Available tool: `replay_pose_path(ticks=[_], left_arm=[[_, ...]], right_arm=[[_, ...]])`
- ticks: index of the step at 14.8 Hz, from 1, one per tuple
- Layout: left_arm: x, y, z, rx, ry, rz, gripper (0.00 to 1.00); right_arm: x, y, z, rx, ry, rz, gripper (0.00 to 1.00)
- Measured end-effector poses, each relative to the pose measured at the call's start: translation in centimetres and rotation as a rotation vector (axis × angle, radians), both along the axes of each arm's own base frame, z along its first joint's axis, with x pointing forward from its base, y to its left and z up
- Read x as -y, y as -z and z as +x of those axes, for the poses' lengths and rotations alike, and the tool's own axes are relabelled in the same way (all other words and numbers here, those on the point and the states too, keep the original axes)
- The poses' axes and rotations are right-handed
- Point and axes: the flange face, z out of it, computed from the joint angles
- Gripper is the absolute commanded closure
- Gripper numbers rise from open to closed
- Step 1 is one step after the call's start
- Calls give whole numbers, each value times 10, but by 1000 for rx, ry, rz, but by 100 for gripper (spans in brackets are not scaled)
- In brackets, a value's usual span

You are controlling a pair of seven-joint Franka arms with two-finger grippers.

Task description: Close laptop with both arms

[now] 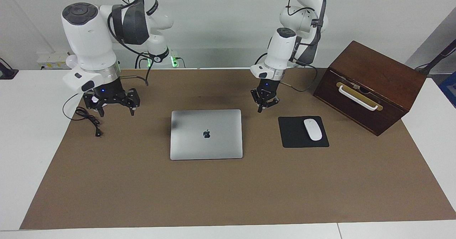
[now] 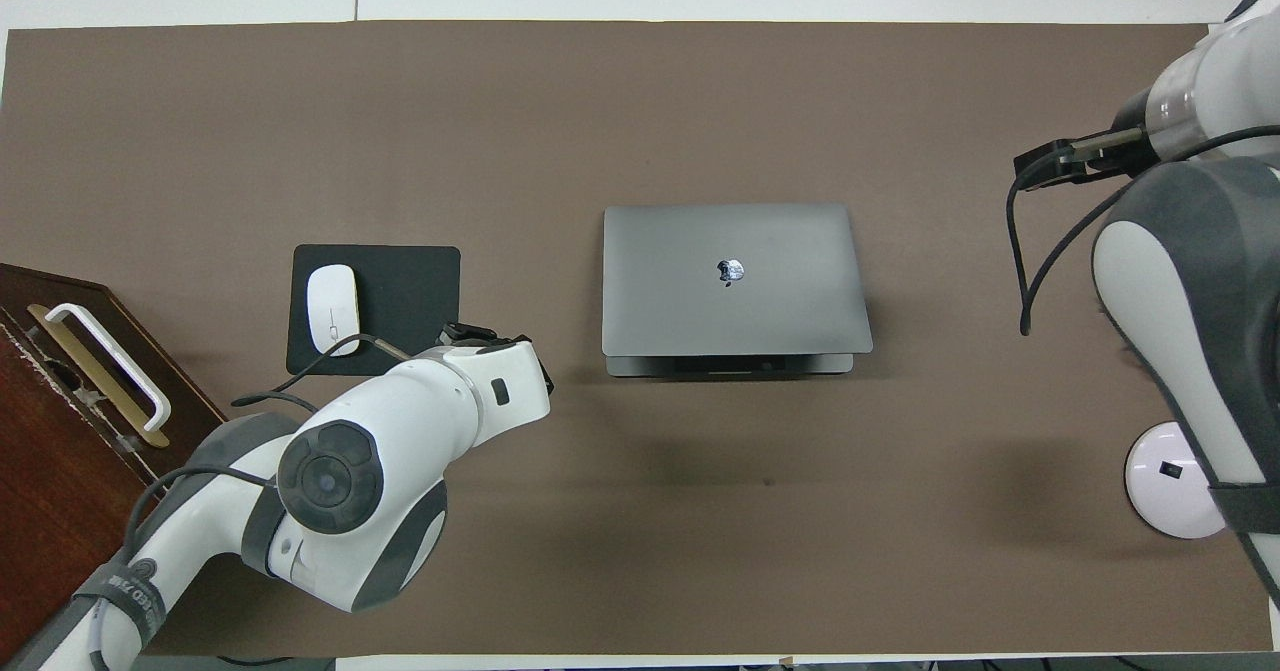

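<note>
Left hand (image 1: 264, 107) shut, right hand (image 1: 114, 108) open, both empty.

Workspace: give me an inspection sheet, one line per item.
Surface: brown mat on a white table.
Job's things: laptop lies flat, lid partly open.
Clutter: mouse on a black pad; wooden box at the left arm's end.
Hands: left hand shut, raised beside the laptop; right hand open, raised over the mat's edge.
Cables: black cable under the right hand.
Surroundings: white wall; power strip, black stand and blue object behind the table.
</note>
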Motion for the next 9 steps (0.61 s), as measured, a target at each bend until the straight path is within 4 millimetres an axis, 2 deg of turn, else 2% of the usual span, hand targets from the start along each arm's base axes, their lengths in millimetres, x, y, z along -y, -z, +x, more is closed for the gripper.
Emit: replay_pose_path(ticks=[4, 6, 9], left_arm=[[-26, -43, 17, -71, -58, 39, 100], [-46, -61, 24, -90, -97, 48, 100], [-75, -86, 35, -126, -157, 62, 100]], right_arm=[[32, -1, -1, -5, 77, 82, 0], [32, -3, -6, -28, 83, 86, 0], [27, -18, -25, -52, 91, 83, 0]])
